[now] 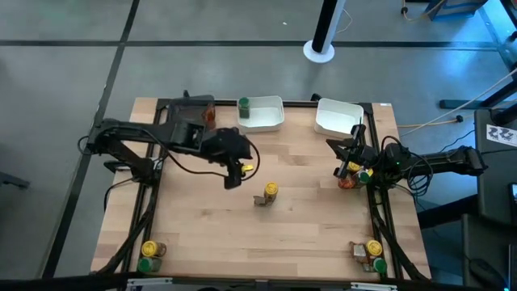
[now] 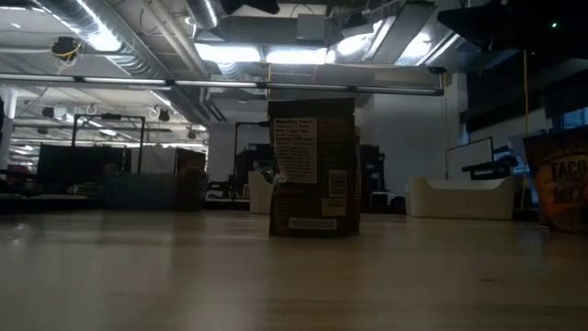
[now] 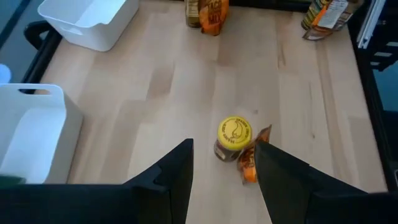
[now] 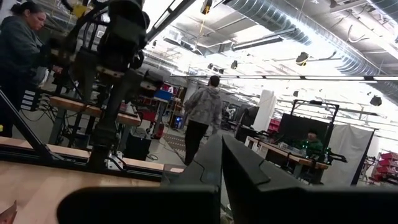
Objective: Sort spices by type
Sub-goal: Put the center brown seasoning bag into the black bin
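The open left claw (image 3: 224, 171) hovers near a yellow-lidded jar (image 3: 233, 138) — an orange packet (image 3: 250, 163) touching it.

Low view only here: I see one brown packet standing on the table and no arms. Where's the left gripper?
Observer: The left gripper hovers mid-table, open, with a yellow-lidded jar just ahead of its fingers.
Operator: And the right one?
Observer: The right gripper is at the table's right edge, shut, with nothing between its fingers.
Operator: Any trays?
Observer: Two white trays sit along one table edge.
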